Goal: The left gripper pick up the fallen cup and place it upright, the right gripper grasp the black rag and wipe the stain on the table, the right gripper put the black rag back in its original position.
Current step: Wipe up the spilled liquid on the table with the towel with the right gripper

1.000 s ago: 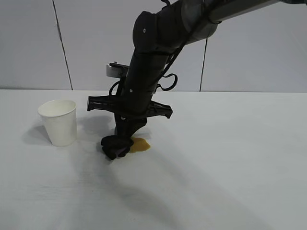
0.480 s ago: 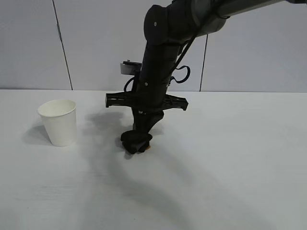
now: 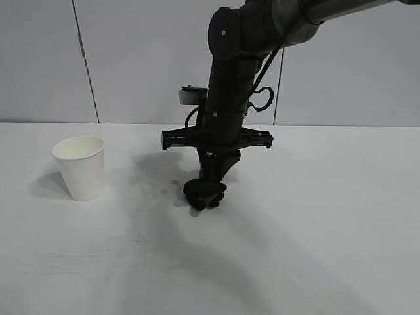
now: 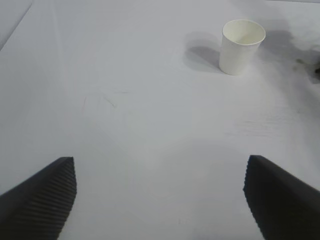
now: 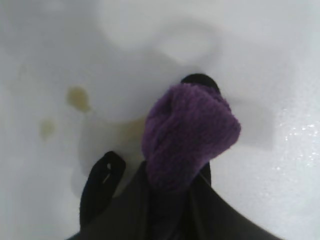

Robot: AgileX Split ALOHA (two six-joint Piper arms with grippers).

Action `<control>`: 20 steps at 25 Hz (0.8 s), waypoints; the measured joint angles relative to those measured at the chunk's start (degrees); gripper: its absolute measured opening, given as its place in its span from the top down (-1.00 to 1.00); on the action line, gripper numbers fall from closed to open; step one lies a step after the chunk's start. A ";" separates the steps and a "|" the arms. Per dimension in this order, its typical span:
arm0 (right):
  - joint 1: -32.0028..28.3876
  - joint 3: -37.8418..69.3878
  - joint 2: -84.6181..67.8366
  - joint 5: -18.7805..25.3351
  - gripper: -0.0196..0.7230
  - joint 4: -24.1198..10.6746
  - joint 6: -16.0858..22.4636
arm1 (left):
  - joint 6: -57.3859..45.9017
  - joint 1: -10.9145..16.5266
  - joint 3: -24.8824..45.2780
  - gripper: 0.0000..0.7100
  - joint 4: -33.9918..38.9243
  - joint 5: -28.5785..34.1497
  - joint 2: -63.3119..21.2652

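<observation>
Since a second ago the right gripper (image 3: 205,197) has dragged the black rag (image 3: 204,194), pinched tight, rightward across the stain (image 5: 78,97), leaving faint specks on the table (image 3: 315,216). Cup (image 3: 80,167) stands upright at left; left gripper (image 4: 160,195) gapes wide.

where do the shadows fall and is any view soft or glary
Exterior view: the cup casts a faint shadow to its left, and the right tool with the black rag throws a broad soft one toward the camera. Left wrist view: the left tool fingertips look dark and soft. Right wrist view: rag blurred, sparkly glare on the wet table.
</observation>
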 joint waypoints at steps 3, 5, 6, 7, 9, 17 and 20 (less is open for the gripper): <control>0.68 0.00 0.00 -2.89 0.72 2.62 0.00 | 0.00 0.00 0.00 -0.85 0.00 0.00 0.00; 1.56 0.00 0.00 -5.88 0.72 2.92 0.00 | 0.00 0.00 0.00 -0.85 0.00 0.00 0.00; 2.15 0.00 0.00 -7.32 0.72 2.99 0.00 | 0.00 0.00 0.00 -0.85 0.00 0.00 0.00; 2.74 0.00 0.00 -8.99 0.72 2.99 0.00 | 0.00 0.00 0.00 -0.85 0.00 0.00 0.00; 3.82 0.00 0.11 -11.93 0.72 2.87 0.00 | 0.00 0.00 0.00 -0.85 0.00 0.00 0.00; 5.45 -0.17 2.77 -15.72 0.72 1.99 0.07 | 0.00 0.00 0.00 -0.85 0.00 0.00 0.00; 5.47 -0.17 2.77 -15.82 0.72 1.28 0.13 | 0.00 0.00 0.00 -0.85 0.00 0.00 0.00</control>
